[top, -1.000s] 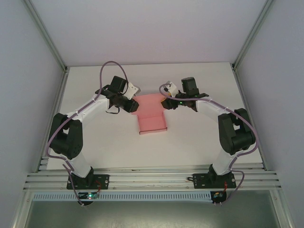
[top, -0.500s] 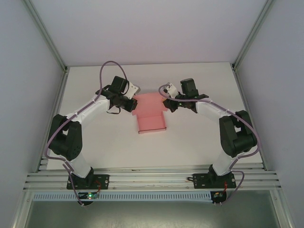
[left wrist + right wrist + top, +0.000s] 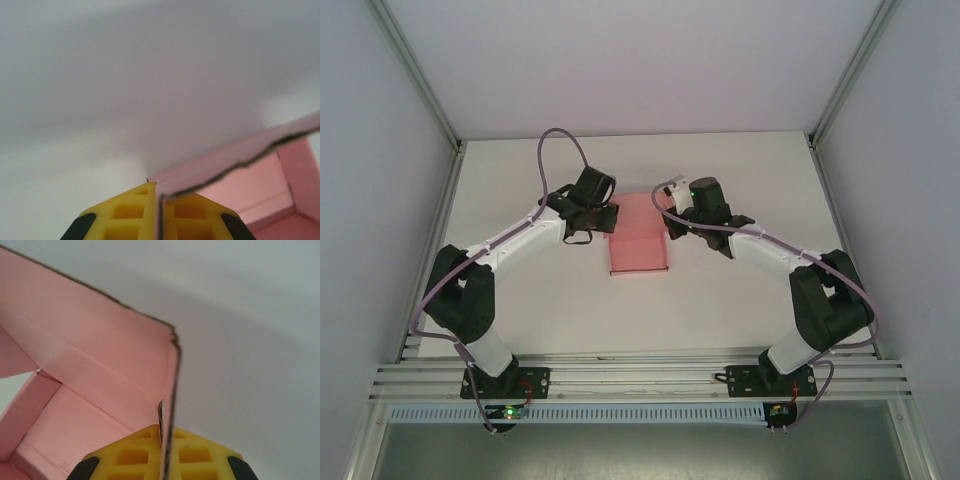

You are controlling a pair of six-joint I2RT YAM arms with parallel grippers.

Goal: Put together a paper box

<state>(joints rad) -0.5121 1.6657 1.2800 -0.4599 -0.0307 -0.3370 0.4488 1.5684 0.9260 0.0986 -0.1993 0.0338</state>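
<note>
Pinching the paper box at frame centre, the left gripper and the right gripper are each clamping a wall.

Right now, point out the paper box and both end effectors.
paper box (image 3: 640,245): top external view, its pink middle.
left end effector (image 3: 158,210): left wrist view, between yellow fingertips.
right end effector (image 3: 163,450): right wrist view, between yellow fingertips.

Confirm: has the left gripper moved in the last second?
Yes. The left gripper rose slightly and turned.
</note>
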